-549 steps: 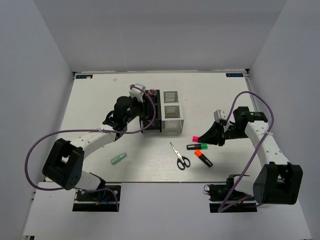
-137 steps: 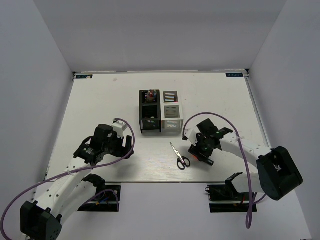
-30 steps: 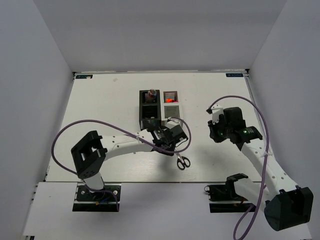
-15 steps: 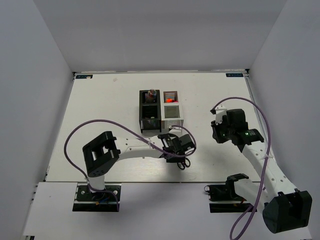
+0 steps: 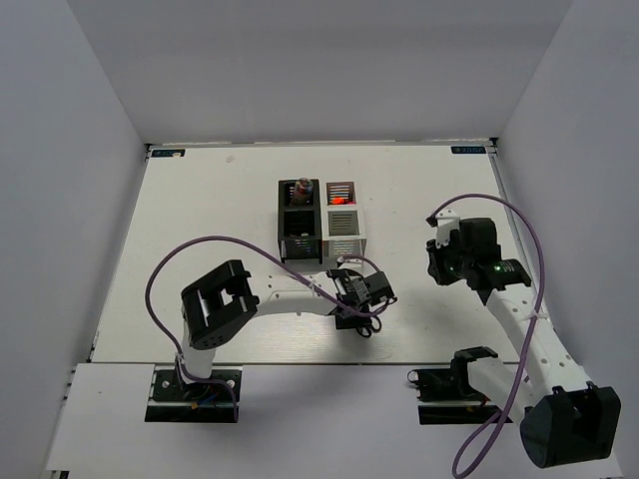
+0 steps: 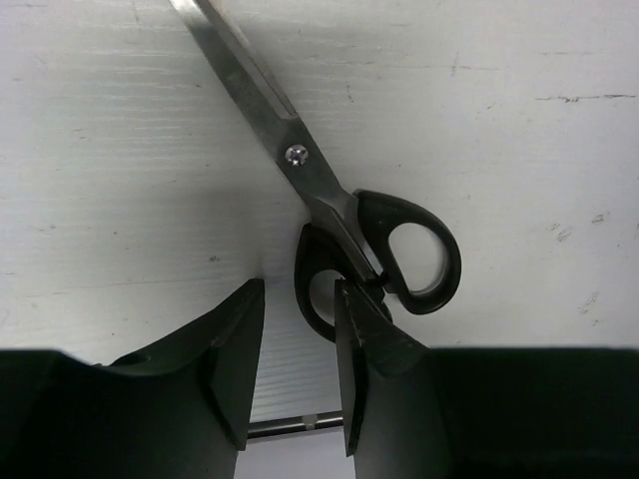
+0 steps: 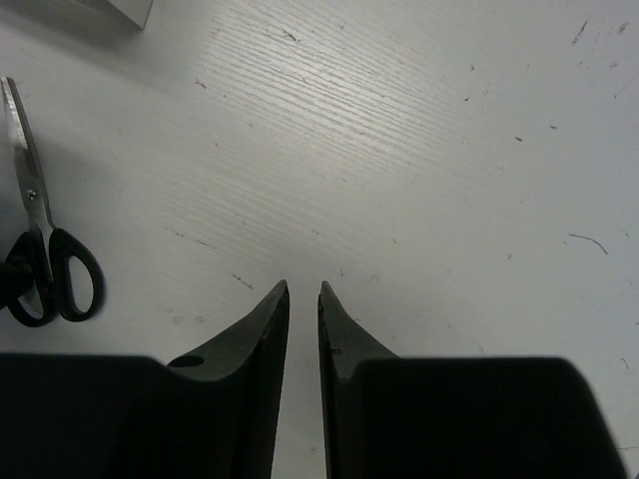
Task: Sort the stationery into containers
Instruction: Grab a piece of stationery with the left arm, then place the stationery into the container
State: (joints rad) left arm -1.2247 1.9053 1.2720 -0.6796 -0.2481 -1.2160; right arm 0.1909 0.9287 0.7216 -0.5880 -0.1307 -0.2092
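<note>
The black-handled steel scissors (image 6: 329,190) lie flat on the table, blades pointing away from the near edge. My left gripper (image 6: 300,299) is open low over the handles: one finger (image 6: 364,329) covers the left loop, and that loop's rim lies in the gap. From above, the left gripper (image 5: 356,315) hides most of the scissors (image 5: 367,326). The black container (image 5: 300,239) and the white container (image 5: 344,242) stand side by side behind them, with items in their rear compartments. My right gripper (image 7: 304,289) hovers over bare table, open only a narrow slit and empty, off to the right of the scissors (image 7: 45,269).
The table's near edge shows just below the left fingers. A corner of the white container (image 7: 125,8) sits at the top left of the right wrist view. The left arm's purple cable (image 5: 200,249) loops over the table's left half.
The left gripper has slid right and toward the near edge, from the blades onto the handles. The right arm has drifted slightly right. The scissors have not moved.
</note>
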